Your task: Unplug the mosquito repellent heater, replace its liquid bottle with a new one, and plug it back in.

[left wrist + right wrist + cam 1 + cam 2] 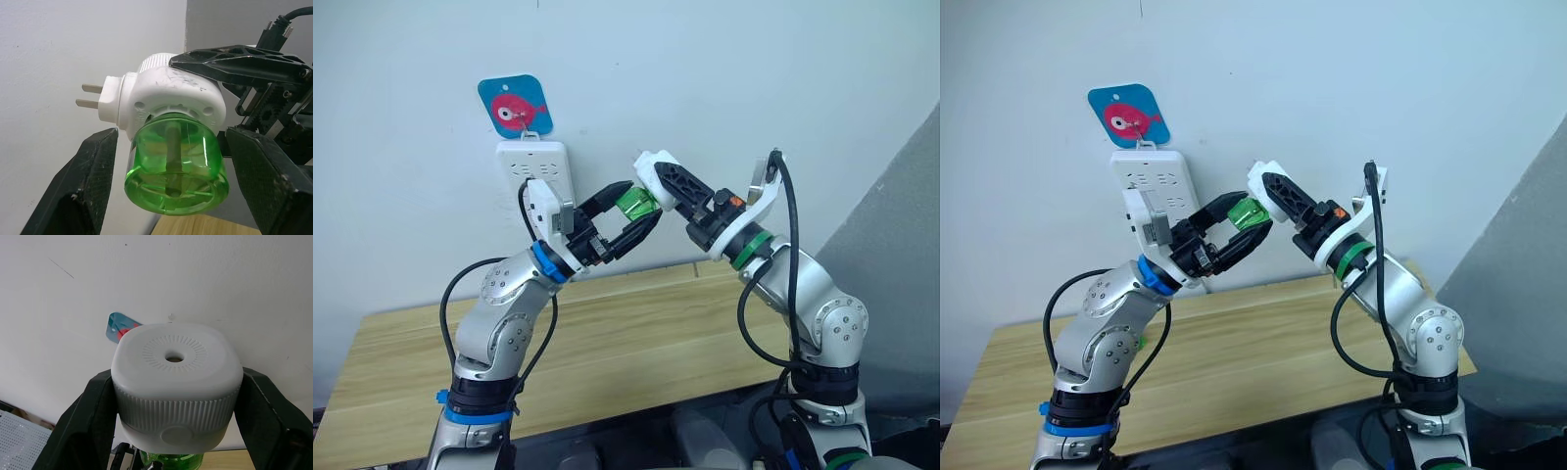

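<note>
Heater held in mid-air, unplugged.
The right gripper (171, 431) pinched the heater (658, 174) above the table (636, 333), near the strip (534, 168); the left gripper (166, 191) was spread around its green bottle (175, 169).

The left arm hides the lower power strip (533, 162). The right gripper (656, 186) covers part of the heater (651, 168), whose prongs cannot be made out from the head.

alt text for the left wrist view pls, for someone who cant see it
A small white rounded plastic mosquito repellent heater, unplugged with its two metal prongs bare, is gripped by the right gripper against a pale wall. Its clear green liquid bottle points at the camera, sitting between the left gripper's two open black fingers, which do not yet touch it.
</note>
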Motion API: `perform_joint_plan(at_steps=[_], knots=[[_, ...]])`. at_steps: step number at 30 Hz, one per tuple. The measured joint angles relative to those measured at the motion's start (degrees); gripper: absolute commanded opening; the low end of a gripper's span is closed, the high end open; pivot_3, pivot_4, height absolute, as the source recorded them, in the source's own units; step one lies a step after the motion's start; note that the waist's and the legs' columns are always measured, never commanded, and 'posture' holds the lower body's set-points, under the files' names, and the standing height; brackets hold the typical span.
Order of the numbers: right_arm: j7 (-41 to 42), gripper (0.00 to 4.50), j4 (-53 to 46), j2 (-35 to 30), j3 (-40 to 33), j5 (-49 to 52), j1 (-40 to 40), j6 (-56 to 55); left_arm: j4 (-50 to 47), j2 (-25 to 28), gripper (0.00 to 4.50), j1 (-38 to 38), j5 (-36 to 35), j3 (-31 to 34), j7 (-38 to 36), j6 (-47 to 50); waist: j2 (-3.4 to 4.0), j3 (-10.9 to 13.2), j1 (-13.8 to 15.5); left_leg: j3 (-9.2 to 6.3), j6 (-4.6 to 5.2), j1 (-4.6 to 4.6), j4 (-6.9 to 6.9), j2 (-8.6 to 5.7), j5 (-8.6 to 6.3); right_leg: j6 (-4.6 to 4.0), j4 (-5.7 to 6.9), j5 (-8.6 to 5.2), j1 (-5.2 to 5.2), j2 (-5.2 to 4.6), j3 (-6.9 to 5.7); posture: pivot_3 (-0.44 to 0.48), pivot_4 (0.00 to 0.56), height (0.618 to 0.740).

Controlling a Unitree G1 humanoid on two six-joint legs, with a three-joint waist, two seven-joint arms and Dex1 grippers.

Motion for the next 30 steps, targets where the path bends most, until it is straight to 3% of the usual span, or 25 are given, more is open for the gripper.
perform_joint_plan(at_steps=[15, 20, 29, 30], knots=[[-0.9, 3.00, 0.0, -0.1, 0.6, 1.3, -0.5, -1.7, 0.0, 0.4, 3.64, -0.1, 1.1, -1.0, 0.0, 0.2, 0.22, -0.8, 0.0, 0.00, 0.00, 0.00, 0.00, 0.00, 0.00, 0.02, -0.01, -0.01, 0.00, 0.00, 0.00, -0.198, 0.038, 0.736], [-0.9, 3.00, 0.0, -0.6, 0.8, 1.6, -0.5, -2.0, 0.0, 0.4, 2.27, -0.1, 1.0, -0.9, 0.0, 0.2, 0.22, -0.8, 0.0, 0.00, 0.00, 0.00, 0.00, 0.00, 0.00, 0.02, 0.00, -0.01, 0.00, 0.00, 0.00, -0.198, 0.038, 0.736], [0.3, 3.00, 0.0, -1.5, 1.1, 1.7, -0.2, -2.2, 0.0, 0.3, 2.27, -0.1, 1.0, -0.9, -0.1, 0.1, 0.23, -0.8, 0.0, 0.00, 0.00, 0.00, 0.00, 0.00, 0.00, 0.02, -0.01, -0.01, 0.00, 0.01, 0.00, -0.196, 0.039, 0.736], [0.5, 3.70, 0.0, -1.6, 1.1, 1.7, -0.1, -2.2, 0.0, 0.3, 2.27, -0.1, 1.0, -0.9, -0.2, 0.1, 0.22, -0.8, 0.0, 0.00, 0.00, 0.00, 0.00, 0.00, 0.00, 0.02, -0.01, -0.01, 0.00, 0.01, 0.00, -0.196, 0.039, 0.736]])
